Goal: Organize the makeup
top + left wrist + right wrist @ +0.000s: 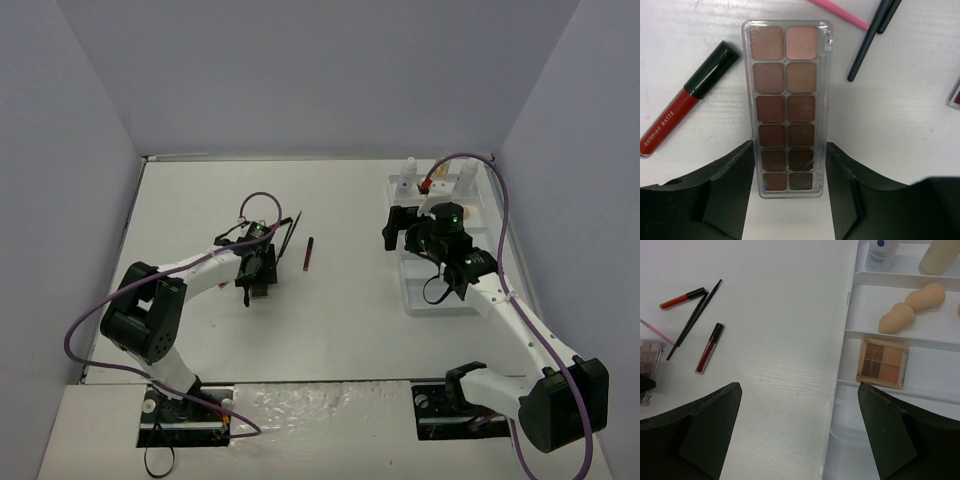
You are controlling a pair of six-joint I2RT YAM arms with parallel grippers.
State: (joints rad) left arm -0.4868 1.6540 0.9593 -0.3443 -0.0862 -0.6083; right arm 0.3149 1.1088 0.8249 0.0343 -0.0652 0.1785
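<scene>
A long clear eyeshadow palette (787, 100) with brown shades lies on the table. My left gripper (789, 150) (256, 280) has its jaws closed against the long sides of its near end. Beside it lie a red lip tube (685, 97), two dark brushes (870, 40) and a pink brush (840, 12). My right gripper (797, 405) (396, 228) is open and empty, over the left rim of the white tray (850, 310). In the tray are two beige sponges (910, 307), a small square palette (883, 362), a white bottle (880, 252) and a beige bottle (939, 255).
A second red lip tube (709, 347) (308, 255) lies alone mid-table, and the first tube (682, 298) and the brushes (692, 320) lie to the left of it. The tray (440, 300) stands at the right. Grey walls enclose the table on three sides.
</scene>
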